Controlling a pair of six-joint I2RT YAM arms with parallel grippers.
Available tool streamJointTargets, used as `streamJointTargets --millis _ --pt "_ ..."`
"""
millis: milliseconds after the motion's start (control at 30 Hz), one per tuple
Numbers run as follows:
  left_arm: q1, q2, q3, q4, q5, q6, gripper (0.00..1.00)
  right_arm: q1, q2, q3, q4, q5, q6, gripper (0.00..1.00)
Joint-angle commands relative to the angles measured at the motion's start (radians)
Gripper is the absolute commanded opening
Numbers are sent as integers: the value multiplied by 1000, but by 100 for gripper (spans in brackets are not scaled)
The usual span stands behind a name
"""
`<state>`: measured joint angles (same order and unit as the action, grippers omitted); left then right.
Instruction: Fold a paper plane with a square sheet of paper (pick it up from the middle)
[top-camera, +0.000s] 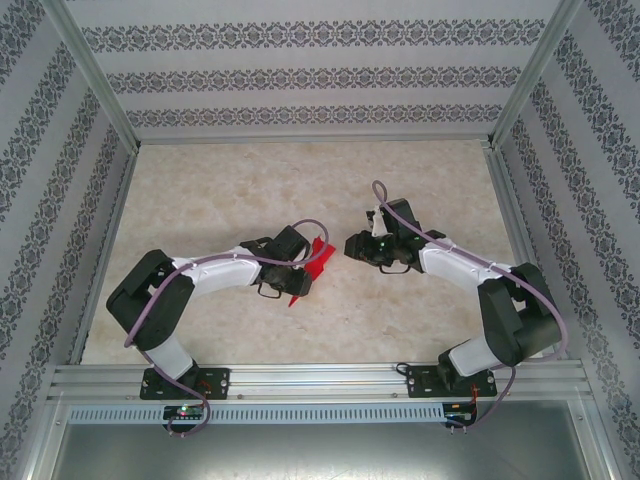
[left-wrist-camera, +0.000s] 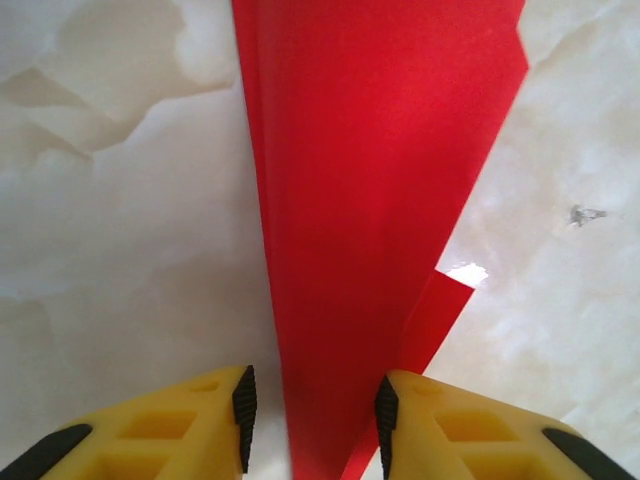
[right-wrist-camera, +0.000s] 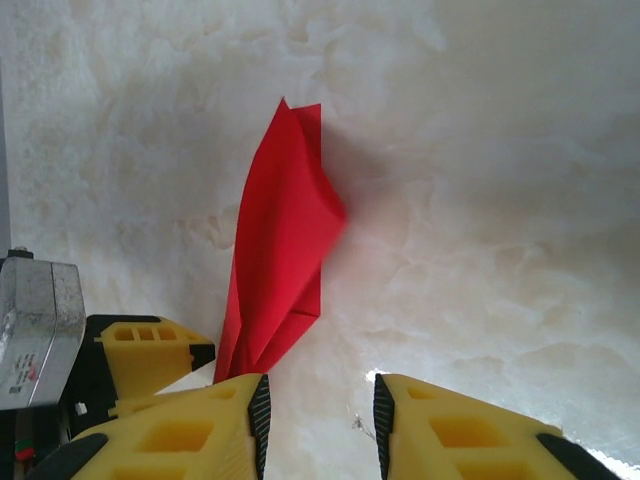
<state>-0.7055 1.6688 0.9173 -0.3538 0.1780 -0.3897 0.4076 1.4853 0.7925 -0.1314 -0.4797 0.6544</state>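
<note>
- On the near side of the paper plane (left-wrist-camera: 380, 150), at its narrow end: left gripper (left-wrist-camera: 312, 400) is set with fingers apart, the tapered tail lying in the gap. A strip of table (left-wrist-camera: 120, 250) is seen between one pad and the red edge, so no clamp is judged.
- Straddle is judged to be a staging pose: tail can be pinched or steadied for a further crease.
- Just right of the plane: right gripper (right-wrist-camera: 317, 400) is set with fingers apart, nothing between them; probably staged to press or take over.
- Plane itself: already folded to a slim dart, seemingly tilted up off the table, shadow cast beside it.
- Beyond the plane: table, then patterned back wall (top-camera: 300, 80).
</note>
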Motion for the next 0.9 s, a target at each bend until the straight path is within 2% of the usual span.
streamJointTargets --millis 0,300,533,633,867 --pt "-9 2 31 -45 -46 26 34 -4 -17 -19 1 2 -3 35" --pt "-8 2 28 -25 -26 11 16 37 12 -29 55 -41 48 35" --pt "1 -35 32 -26 14 9 12 98 63 -75 219 -86 182 39" --pt "14 -49 26 -20 33 4 12 122 86 -92 279 -88 233 40" --pt "32 -61 6 -13 59 14 23 144 113 -101 314 -77 266 41"
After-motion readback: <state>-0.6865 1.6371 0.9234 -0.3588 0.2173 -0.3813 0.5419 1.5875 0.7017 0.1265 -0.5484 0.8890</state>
